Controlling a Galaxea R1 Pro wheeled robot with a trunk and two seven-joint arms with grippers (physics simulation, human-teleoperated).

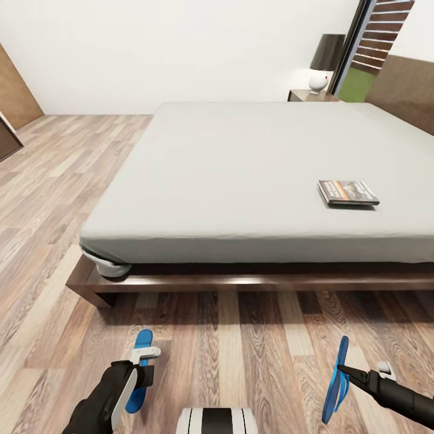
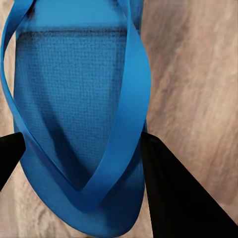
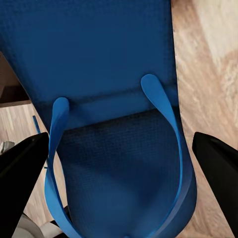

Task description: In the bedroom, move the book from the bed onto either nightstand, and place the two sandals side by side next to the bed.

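Blue sandals are showing at the bottom of the head view, above the plank floor (image 1: 253, 349) in front of the bed (image 1: 241, 175). The left sandal (image 1: 140, 367) is held up in the left gripper (image 1: 146, 363); the right sandal (image 1: 336, 381) is held on edge at the tip of the right gripper (image 1: 345, 369). The book (image 1: 348, 193) is lying on the mattress toward the bed's right side, and a nightstand (image 1: 310, 95) carrying a lamp (image 1: 324, 63) is standing beyond the far corner. The left wrist view is adding the strap side of the left sandal (image 2: 74, 124), with dark fingers (image 2: 168, 188) touching its edges, closed on it. The right wrist view is showing the right sandal (image 3: 114, 99) between widely spread fingers (image 3: 25, 168); they are gripping it.
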